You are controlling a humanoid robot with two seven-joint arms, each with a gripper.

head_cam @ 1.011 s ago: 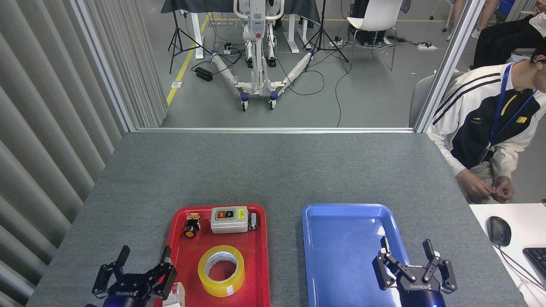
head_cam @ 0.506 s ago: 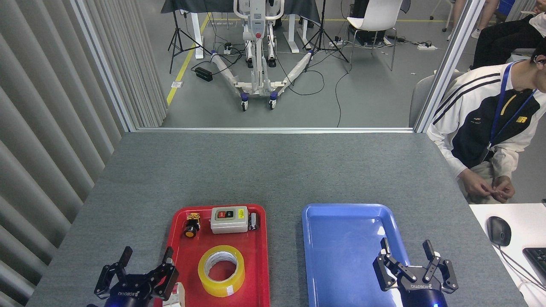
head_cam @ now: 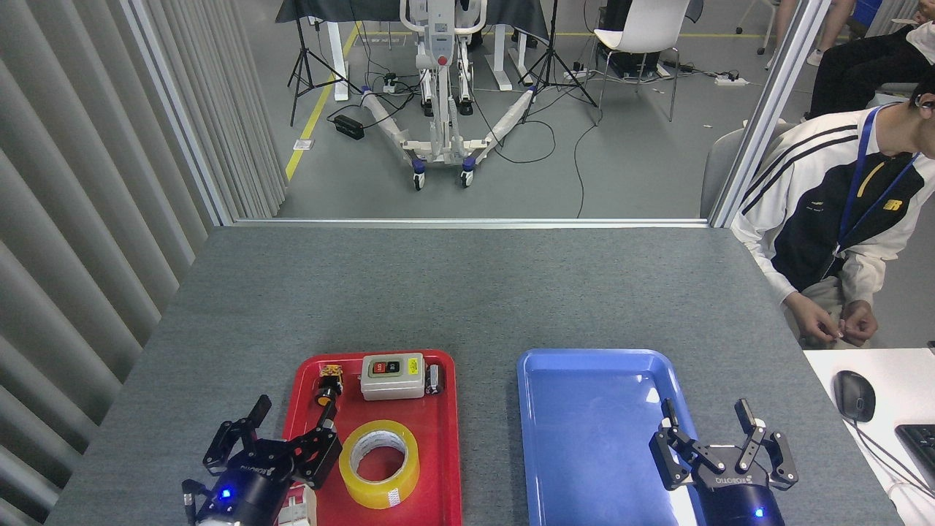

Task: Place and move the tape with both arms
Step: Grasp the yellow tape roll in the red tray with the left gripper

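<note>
The tape (head_cam: 379, 463), a wide yellow translucent roll with a white core, lies flat in the near half of the red tray (head_cam: 443, 453). My left gripper (head_cam: 293, 414) is open just left of the roll, over the tray's left rim, with nothing between its fingers. My right gripper (head_cam: 707, 416) is open over the right rim of the blue tray (head_cam: 584, 409), which holds nothing. Both grippers show a blue light at the wrist.
At the far end of the red tray sit a grey switch box (head_cam: 393, 376), a small yellow push button (head_cam: 328, 385) and a small metal part (head_cam: 434, 378). A seated person (head_cam: 840, 219) is at the table's right. A mouse (head_cam: 854, 395) lies on the white desk.
My left gripper has moved right and forward, closer to the tape, over the red tray's left rim. My right gripper has shifted slightly right. The tape has not moved.
</note>
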